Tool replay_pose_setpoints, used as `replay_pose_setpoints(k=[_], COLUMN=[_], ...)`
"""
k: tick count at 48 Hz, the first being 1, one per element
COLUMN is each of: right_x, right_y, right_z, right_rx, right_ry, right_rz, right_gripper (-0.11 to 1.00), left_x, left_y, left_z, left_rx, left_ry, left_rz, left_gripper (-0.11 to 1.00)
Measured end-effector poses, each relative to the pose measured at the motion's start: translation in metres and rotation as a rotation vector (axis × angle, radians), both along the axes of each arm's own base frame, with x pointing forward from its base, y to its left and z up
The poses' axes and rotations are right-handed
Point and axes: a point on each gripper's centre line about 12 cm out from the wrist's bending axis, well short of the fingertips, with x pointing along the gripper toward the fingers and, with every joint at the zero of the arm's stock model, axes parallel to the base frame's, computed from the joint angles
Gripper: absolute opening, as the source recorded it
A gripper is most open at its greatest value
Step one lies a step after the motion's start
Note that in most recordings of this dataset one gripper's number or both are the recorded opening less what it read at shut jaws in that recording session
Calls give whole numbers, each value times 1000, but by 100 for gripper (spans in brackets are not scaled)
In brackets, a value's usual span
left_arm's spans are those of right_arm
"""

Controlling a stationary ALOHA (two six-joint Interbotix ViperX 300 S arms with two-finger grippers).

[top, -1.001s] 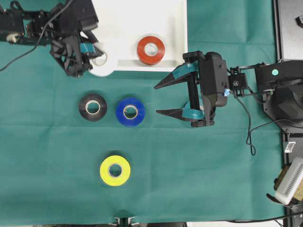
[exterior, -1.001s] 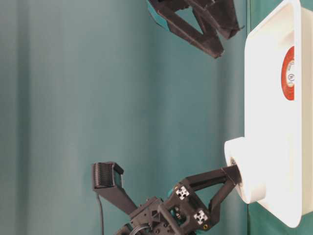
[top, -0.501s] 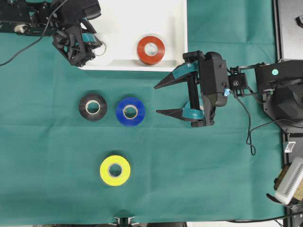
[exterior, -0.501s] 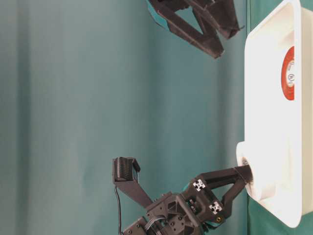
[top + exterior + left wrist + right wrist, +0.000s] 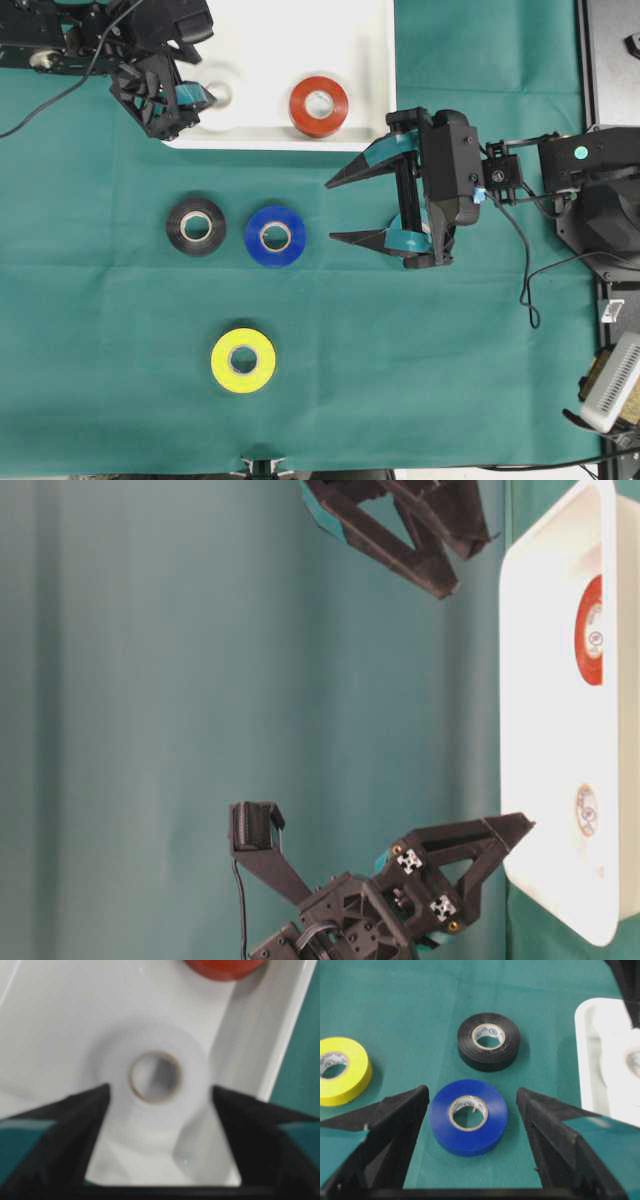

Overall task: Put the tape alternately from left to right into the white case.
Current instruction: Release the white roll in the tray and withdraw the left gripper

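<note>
Green-clothed counter. White case at top holds red roll and white roll. Left tool jaws apart astride white roll, not gripping. Right tool wide apart, empty, near blue roll. Black roll, yellow roll on cloth.

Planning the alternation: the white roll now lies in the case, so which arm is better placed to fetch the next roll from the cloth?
Right, probably. The right gripper hangs open beside the blue roll, which sits framed between its fingers in its wrist view. The left gripper is open over the white roll in the white case.
</note>
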Motion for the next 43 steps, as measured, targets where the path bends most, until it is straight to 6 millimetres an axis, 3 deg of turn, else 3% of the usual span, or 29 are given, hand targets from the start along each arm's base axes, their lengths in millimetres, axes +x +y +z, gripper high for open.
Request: replay_pose_setpoints(k=[2,4,25,43], right_x=[0,0,0,0], right_y=[0,0,0,0], right_z=[0,0,0,0], right_rx=[0,0,0,0], right_ry=[0,0,0,0], right_rz=[0,2,0,0], right_gripper=[73,73,73,73], left_x=[0,-1,-1,4], left_y=[0,0,-12,-47], left_z=[0,-2,2,3], left_rx=[-2,-2,3,17], left_ry=[1,6,-2,-1], left_rz=[1,0,-33,-146], left_gripper=[71,76,74,74])
